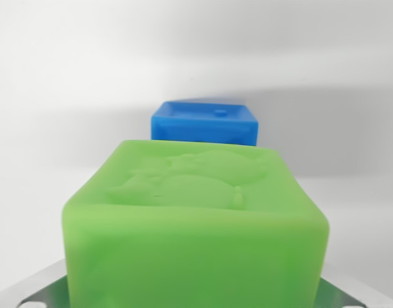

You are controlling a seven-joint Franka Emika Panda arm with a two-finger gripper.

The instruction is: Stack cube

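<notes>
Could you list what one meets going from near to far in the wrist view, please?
Metal gripper parts at the bottom edge → green cube → blue cube → white surface beyond.

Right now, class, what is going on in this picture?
A wrist camera looks over a large green rubbery cube with a raised pattern on top, filling the near view. Metal gripper parts flank its bottom corners, but whether they clamp it cannot be told. A smaller-looking blue cube sits behind on the white surface, nothing stacked on it.

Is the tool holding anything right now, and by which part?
It looks so: the green cube fills the wrist view with metal fingers at its lower left and right sides. The contact itself is hidden. The blue cube sits free behind.
</notes>
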